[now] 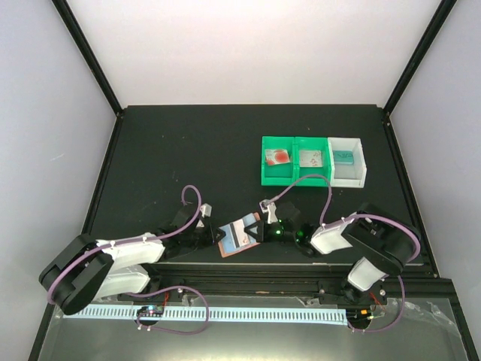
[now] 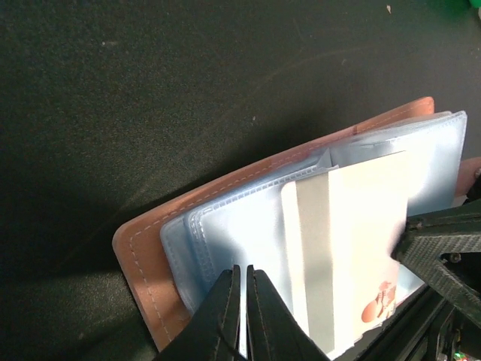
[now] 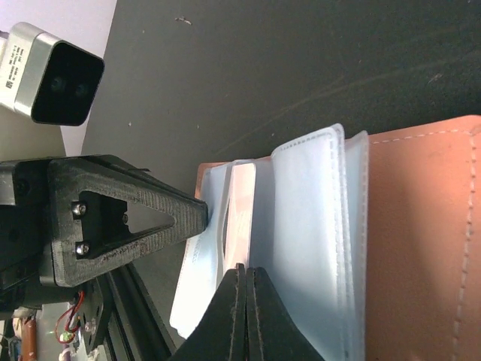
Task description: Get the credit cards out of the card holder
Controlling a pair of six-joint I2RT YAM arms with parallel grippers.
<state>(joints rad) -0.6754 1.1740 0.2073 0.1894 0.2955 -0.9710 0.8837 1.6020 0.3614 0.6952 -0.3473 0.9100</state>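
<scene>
Top view, surroundings only.
- Table [image 1: 188, 143]: matte black, with faint scuffs and pale specks in both wrist views.
- Green bin [image 1: 282, 179]: at 2 o'clock from the table centre, two compartments side by side.
- White bin [image 1: 364, 162]: touching the green bin's 3 o'clock side, back edges in line.
- White walls [image 1: 248, 53]: enclosing the table at 9, 12 and 3 o'clock.
- Black frame posts [image 1: 86, 53]: running up the two far corners.
- White slotted strip [image 1: 248, 312]: lying crosswise along the 6 o'clock edge.
- Crumpled clear film [image 1: 440, 312]: at 5 o'clock; cannot tell what it is.
</scene>
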